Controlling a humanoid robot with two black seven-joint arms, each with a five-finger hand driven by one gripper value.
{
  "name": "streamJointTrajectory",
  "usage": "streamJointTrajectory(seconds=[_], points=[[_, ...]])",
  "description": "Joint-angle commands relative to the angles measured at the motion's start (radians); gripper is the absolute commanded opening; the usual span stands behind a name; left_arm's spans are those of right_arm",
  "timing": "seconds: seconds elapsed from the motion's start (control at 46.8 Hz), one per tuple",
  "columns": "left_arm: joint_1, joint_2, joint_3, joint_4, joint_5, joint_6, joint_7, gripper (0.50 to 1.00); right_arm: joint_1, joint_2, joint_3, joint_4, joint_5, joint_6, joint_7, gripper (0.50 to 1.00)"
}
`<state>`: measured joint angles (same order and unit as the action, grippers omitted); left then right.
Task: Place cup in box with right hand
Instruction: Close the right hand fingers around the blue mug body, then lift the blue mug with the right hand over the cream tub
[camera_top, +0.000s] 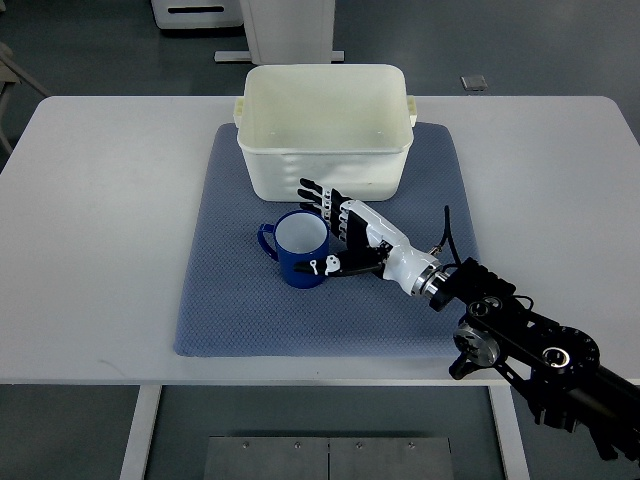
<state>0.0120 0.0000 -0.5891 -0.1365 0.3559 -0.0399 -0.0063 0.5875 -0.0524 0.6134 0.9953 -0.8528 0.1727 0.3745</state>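
A white desk (110, 200) is carrying a blue-grey textured mat (220, 300), with a grey floor showing beyond its far edge. A cream rectangular plastic box (325, 125) is standing open at the mat's far edge. The blue ceramic cup with a white inside (300, 248) is sitting upright near the mat's middle, just in front of the box, its handle pointing towards the left edge. The right hand (345, 235), black and white, is reaching in from the near right corner, its fingers open beside the cup's right side and the thumb by the near wall. The hand is open; next calls for gripping, lifting clear of the box's front wall and carrying the cup over.
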Motion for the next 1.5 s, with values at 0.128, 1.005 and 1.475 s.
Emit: streamJointTrajectory(seconds=[0.128,1.005,1.475], points=[[0.000,0.000,0.000,0.000,0.000,0.000,0.000,1.000,0.002,0.023,-0.001,-0.020,-0.006,-0.001,0.006,1.000],[0.000,0.000,0.000,0.000,0.000,0.000,0.000,1.000,0.023,0.052,-0.043,-0.110,-0.006,-0.016,0.017,0.931],[0.000,0.000,0.000,0.000,0.000,0.000,0.000,1.000,0.046,0.052,-0.123,-0.129,0.004,-0.055,0.052,0.500]])
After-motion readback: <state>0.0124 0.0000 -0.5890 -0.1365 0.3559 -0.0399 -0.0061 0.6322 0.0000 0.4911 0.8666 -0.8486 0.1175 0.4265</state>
